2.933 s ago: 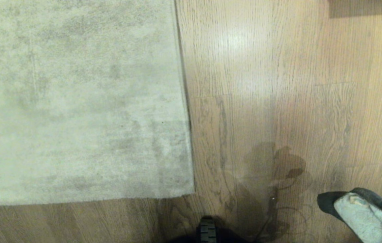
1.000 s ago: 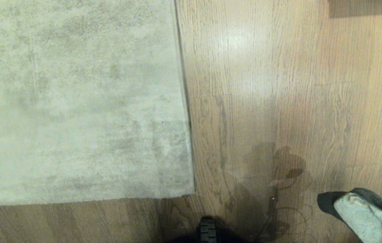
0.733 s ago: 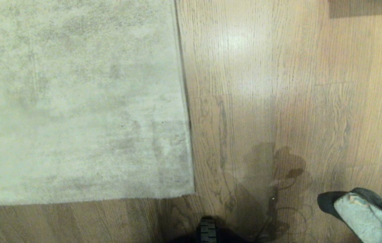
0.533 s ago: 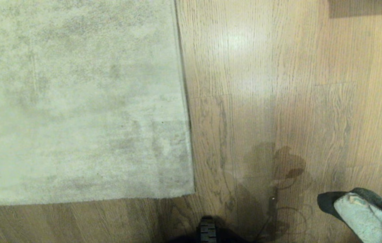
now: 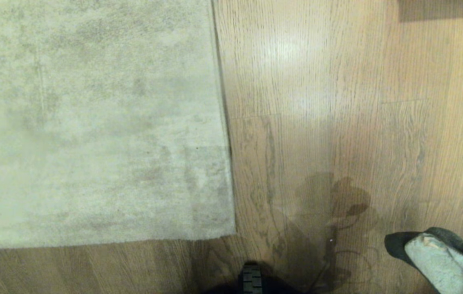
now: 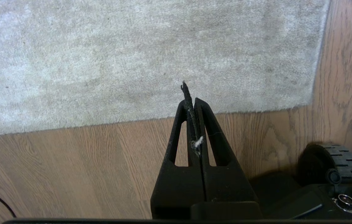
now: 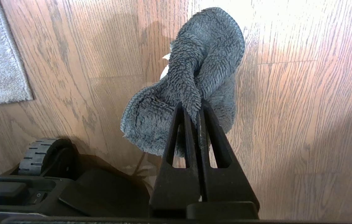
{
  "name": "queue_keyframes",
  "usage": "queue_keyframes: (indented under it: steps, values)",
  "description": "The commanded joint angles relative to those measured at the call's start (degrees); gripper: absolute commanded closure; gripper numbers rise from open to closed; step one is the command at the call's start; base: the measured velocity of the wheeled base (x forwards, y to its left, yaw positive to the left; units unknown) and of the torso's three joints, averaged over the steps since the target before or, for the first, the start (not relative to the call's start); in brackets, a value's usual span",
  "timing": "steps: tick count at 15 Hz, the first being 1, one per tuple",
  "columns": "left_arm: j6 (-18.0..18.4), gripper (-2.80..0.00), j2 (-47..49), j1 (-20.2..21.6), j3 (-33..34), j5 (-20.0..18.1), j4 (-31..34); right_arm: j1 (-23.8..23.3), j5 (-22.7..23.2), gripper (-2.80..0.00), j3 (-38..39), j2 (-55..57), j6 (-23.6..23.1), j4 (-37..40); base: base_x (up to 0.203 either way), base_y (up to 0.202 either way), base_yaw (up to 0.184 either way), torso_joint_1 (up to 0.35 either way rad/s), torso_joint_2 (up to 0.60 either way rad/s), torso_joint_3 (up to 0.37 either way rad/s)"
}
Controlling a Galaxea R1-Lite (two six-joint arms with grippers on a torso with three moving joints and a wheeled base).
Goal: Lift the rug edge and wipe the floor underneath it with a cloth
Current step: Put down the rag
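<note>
Left gripper (image 6: 191, 105), jaws pressed together and empty, hangs just short of the near rug edge (image 6: 151, 118), which runs crosswise ahead of it, while the right gripper (image 7: 191, 109) pinches the cloth (image 7: 194, 74) over bare floor (image 5: 337, 102) well right of the rug corner.

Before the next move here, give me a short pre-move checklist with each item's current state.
1. Cloth gripped in right hand: ok, fingers shut on it.
2. Left hand free to lift: ok, shut and empty, only lint on it.
3. Rug edge lifted: not ok, it lies flat on the floor.
4. Rug corner visible from the left wrist: ok.
5. Floor under the rug wiped: cannot tell, covered.
</note>
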Motion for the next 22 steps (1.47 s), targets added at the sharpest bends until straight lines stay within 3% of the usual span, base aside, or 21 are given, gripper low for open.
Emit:
queue_keyframes:
  steps: [1, 22]
  values:
    - [-0.1, 0.00, -0.2, -0.1, 0.0, 0.0, 0.0, 0.0, 0.0, 0.00, 0.0, 0.0, 0.0, -0.1, 0.000, 0.000, 0.000, 0.000, 0.00, 0.000]
    - [-0.2, 0.00, -0.2, 0.0, 0.0, 0.1, 0.0, 0.0, 0.0, 0.00, 0.0, 0.1, 0.0, 0.0, 0.000, 0.000, 0.000, 0.000, 0.00, 0.000]
